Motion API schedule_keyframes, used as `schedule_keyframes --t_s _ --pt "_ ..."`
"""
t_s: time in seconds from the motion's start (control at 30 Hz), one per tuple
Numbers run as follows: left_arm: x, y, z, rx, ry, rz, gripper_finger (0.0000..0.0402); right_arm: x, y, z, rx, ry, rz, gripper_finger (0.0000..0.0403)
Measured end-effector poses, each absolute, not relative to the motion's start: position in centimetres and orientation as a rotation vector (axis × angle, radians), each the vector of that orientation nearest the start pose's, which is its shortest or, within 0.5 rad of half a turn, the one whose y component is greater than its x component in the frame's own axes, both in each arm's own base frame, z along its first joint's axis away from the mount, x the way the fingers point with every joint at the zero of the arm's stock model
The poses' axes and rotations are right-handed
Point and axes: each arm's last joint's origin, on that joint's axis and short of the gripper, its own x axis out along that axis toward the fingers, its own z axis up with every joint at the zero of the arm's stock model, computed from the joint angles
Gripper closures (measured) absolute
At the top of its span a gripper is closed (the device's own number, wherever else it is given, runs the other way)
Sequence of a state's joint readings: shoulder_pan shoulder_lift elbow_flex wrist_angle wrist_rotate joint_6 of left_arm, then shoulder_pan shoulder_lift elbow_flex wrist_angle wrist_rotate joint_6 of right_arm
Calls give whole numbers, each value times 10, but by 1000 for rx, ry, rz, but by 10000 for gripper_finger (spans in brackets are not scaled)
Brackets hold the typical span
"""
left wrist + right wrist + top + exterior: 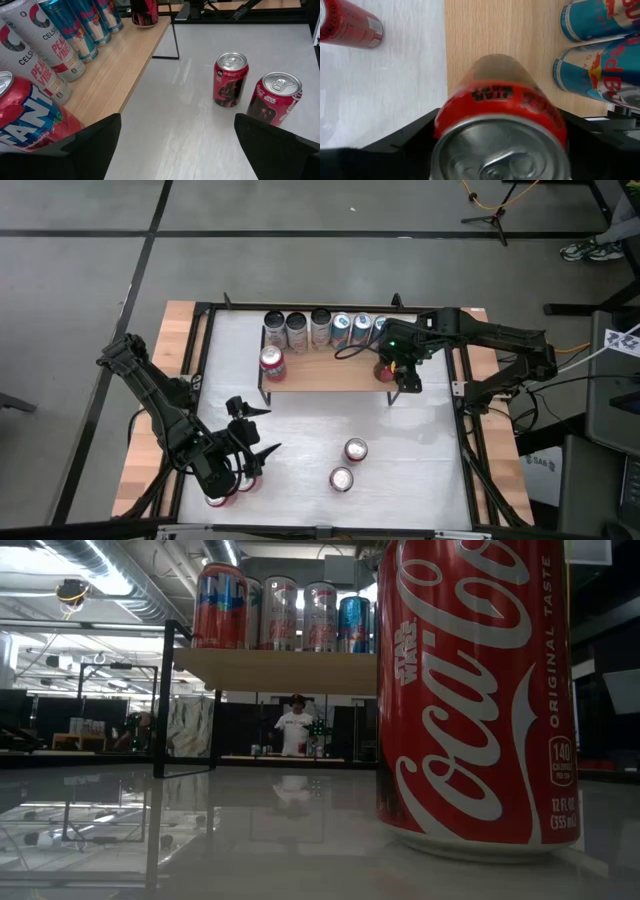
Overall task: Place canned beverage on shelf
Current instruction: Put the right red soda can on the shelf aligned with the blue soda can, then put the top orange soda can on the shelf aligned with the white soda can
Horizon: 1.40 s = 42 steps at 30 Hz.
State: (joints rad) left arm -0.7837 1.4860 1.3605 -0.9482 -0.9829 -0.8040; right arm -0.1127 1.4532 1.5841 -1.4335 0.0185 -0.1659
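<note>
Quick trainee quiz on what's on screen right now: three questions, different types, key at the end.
1. Count: in the left wrist view, how many red cans stand on the table, off the shelf?
2. True or false: the left gripper holds a can between its fingers.
3. Choose: the right gripper is
A. at the shelf's left end
B. at the shelf's right end, around a red can
C. above the bare table

Key: 1. Two. 2. False, its fingers are open and empty. 3. B.

Glossy metal cans [230, 79]; matt wooden shelf [325, 373] (black metal frame).
</note>
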Motion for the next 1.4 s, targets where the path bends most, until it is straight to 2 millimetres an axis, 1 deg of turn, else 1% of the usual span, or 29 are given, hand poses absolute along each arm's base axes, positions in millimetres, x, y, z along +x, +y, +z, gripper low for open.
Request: schedule_keyframes --t_s 0.1,0.23,0.8,1.03,1.13,1.4 --pt "221 -186 322 59 541 419 20 248 -29 364 -80 1307 -5 35" --pt "221 -186 322 59 541 419 20 248 -29 364 -82 1307 -8 16" --pt "221 -187 322 55 538 418 20 247 -29 364 -76 1320 -3 16" --pt "225 -191 325 -17 514 386 20 230 -26 365 12 1422 -58 16" --pt "226 -193 325 -52 529 355 20 222 -25 372 40 1386 -84 16" --pt "230 -202 327 -228 602 203 20 197 -22 389 95 1294 -133 16"
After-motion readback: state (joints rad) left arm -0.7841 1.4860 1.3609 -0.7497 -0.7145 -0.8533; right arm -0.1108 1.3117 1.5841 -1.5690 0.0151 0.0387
